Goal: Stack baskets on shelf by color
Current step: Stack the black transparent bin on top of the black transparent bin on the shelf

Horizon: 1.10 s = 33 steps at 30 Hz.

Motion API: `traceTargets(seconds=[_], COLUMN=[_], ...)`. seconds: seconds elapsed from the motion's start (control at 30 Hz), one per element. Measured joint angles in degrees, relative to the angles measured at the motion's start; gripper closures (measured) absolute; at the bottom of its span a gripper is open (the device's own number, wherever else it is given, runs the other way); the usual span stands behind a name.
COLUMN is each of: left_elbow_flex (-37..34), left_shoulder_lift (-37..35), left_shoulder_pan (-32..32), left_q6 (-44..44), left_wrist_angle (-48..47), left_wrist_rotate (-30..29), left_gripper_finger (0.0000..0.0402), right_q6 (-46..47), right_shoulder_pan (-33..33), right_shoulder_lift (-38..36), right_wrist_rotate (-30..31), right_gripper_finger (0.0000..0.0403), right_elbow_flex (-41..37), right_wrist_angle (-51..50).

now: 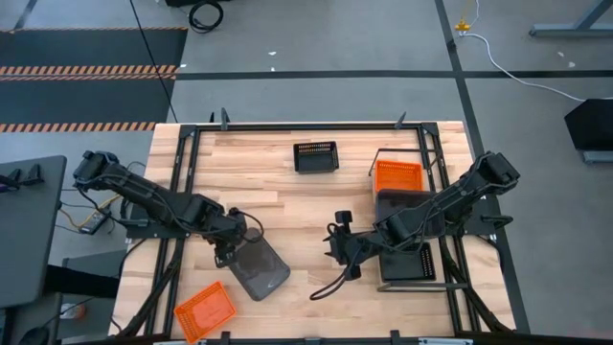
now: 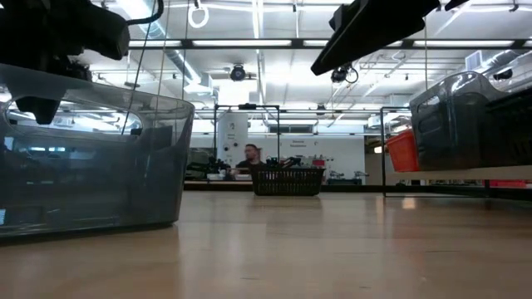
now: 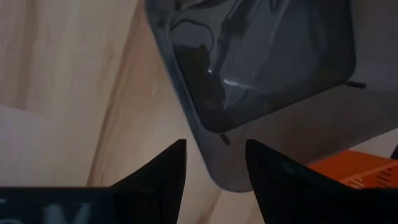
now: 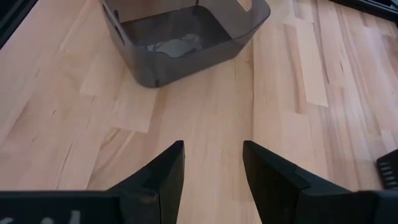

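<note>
The left gripper (image 1: 230, 251) hangs right over the near rim of a dark grey basket (image 1: 259, 267) lying on the tabletop (image 1: 278, 192), toward the front edge and left of centre. In the left wrist view its fingers (image 3: 168, 171) stand apart, straddling the basket's wall but not pinching it, so that claw is released, nothing held. The right gripper (image 1: 343, 247) waits over bare wood near the middle of the tabletop, also spread and empty; in its wrist view the same grey basket sits ahead of it.

Over at the right edge, the shelf (image 1: 450, 273) already carries an orange basket (image 1: 397, 175) at its far end and darker baskets (image 1: 407, 251) nearer the front, mostly hidden under the right arm. A black slatted basket (image 1: 315, 156) sits alone near the back edge, and another orange basket (image 1: 204, 310) lies at the front left corner.

By my reading, the step in hand is picking up the grey one. Next the left fingers need to drop onto the wall, clench, lift, and carry it toward the grey stack on the shelf, likely with a handover to the right arm.
</note>
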Motion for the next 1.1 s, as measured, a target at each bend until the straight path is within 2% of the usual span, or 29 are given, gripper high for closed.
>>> traceTargets(seconds=[0.3, 0.47, 0.67, 0.77, 0.9, 1.0, 1.1], left_elbow_flex=[0.0, 0.0, 0.0, 0.1, 0.1, 0.1, 0.2], left_shoulder_lift=[5.4, 9.3, 12.4, 12.8, 12.8, 12.8, 12.8], left_shoulder_pan=[0.2, 1.5, 1.8, 1.9, 3.4, 5.4, 7.6], left_q6=[0.2, 3.3, 29.9, 42.1, 57.0, 66.7, 70.9], left_wrist_angle=[-0.3, -1.5, -0.6, 0.9, 5.1, 8.7, 13.1], left_wrist_rotate=[-1.1, -5.9, -10.2, -16.2, -25.0, -25.8, -25.7], left_gripper_finger=[0.023, 0.023, 0.0244, 0.0269, 0.0312, 0.0357, 0.0391], right_q6=[0.0, 0.0, -4.9, -5.3, -5.3, -4.2, -4.1], right_shoulder_pan=[0.0, 0.0, -1.3, -2.3, -3.1, -3.2, -3.2], right_shoulder_lift=[0.0, 0.0, 0.0, 0.0, 0.0, 0.0, 0.0], right_wrist_rotate=[0.0, 0.2, 0.8, 0.8, 0.6, 0.4, 0.3], right_gripper_finger=[0.0233, 0.0233, 0.0233, 0.0233, 0.0233, 0.0233, 0.0233], right_elbow_flex=[0.0, 0.0, 0.0, 0.0, 0.0, -0.2, -1.2], right_wrist_angle=[0.0, 0.1, 3.3, 4.7, 5.2, 5.5, 6.1])
